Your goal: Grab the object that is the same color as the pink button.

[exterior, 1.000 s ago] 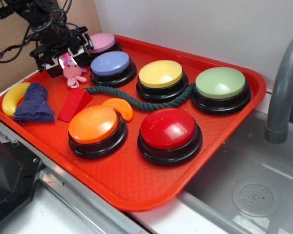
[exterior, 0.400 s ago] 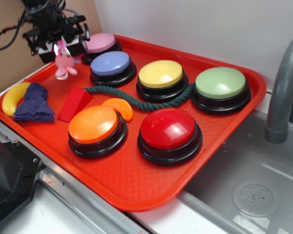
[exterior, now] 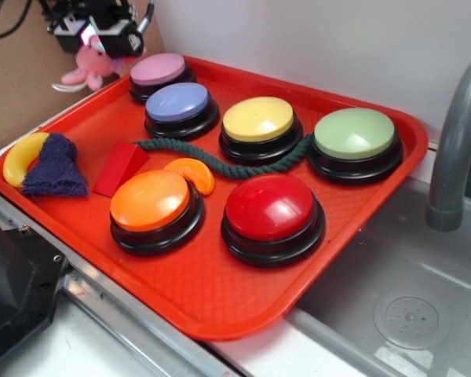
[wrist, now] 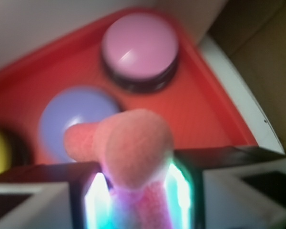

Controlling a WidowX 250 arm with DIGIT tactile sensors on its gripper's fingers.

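Gripper (exterior: 94,38) clamped on the pink plush toy (exterior: 85,69). Dangling above the red tray (exterior: 220,302), beside the pink button (exterior: 158,69).

Glossy moulded plastic across the red tray (exterior: 243,302), finely textured on its floor. Shiny smooth plastic domes on the pink button (exterior: 158,69), purple button (exterior: 177,102) and red button (exterior: 272,206), each on a glossy black base. Fuzzy plush cloth on the pink toy (exterior: 85,69) at upper left. Twisted fibre on the green rope (exterior: 220,161). Rough knitted cloth in the blue rag (exterior: 55,167). Matt grey metal on the tap (exterior: 455,149); smooth grey plastic in the sink (exterior: 408,290).
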